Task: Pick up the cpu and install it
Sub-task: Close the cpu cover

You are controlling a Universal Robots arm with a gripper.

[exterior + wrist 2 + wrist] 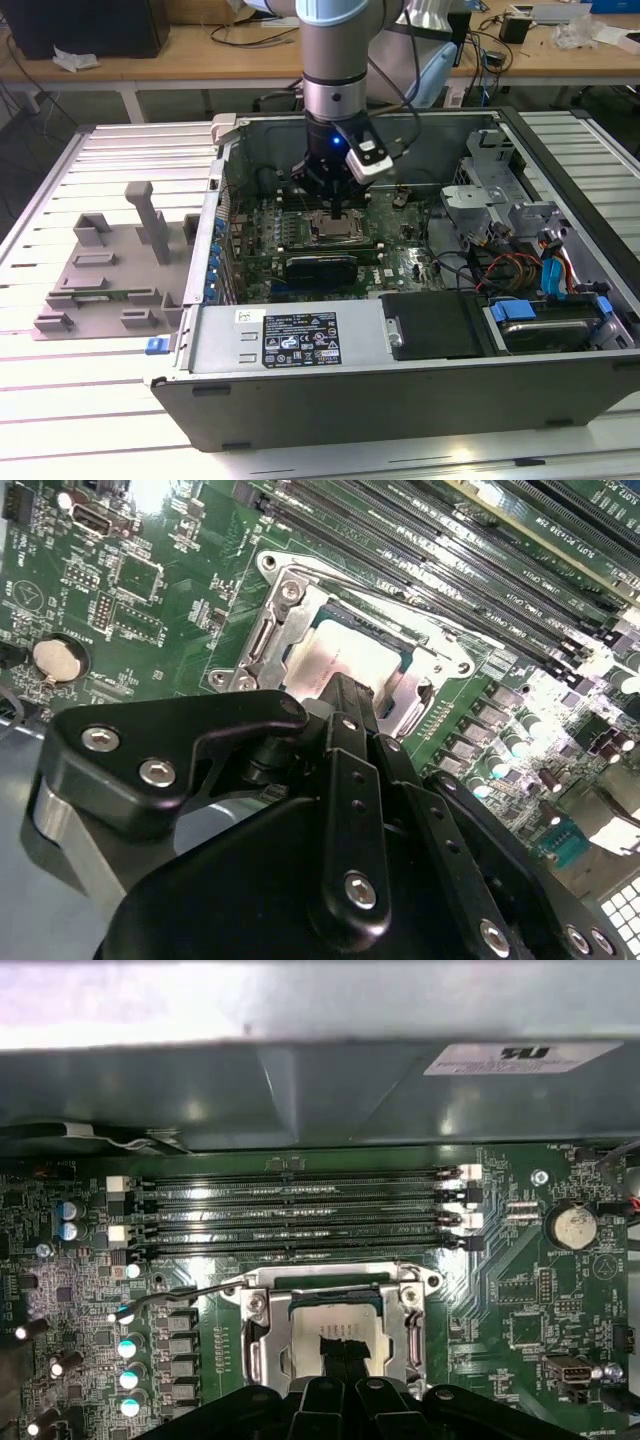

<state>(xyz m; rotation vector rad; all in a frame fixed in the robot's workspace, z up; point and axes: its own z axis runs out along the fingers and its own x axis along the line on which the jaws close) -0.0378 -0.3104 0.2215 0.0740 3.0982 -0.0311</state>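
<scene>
The cpu (345, 660) is a silvery square chip lying flat inside the bright metal socket frame (290, 590) on the green motherboard, and its frame stands open around it. In the exterior view my gripper (335, 205) reaches down into the open computer case (400, 400) right over the cpu (335, 230). In both wrist views the black fingers meet in a narrow tip at the chip's middle, far narrower than the chip. My gripper (346, 1353) looks shut over the cpu (335, 1322), with its near edge hidden under the tip. Contact with the chip cannot be told.
Memory slots (300, 1210) run beside the socket, and a coin battery (572, 1225) sits on the board. A grey plastic tray (110, 270) with upright blocks lies at the exterior view's left. Drive cage and cables (540, 270) fill the case's right side.
</scene>
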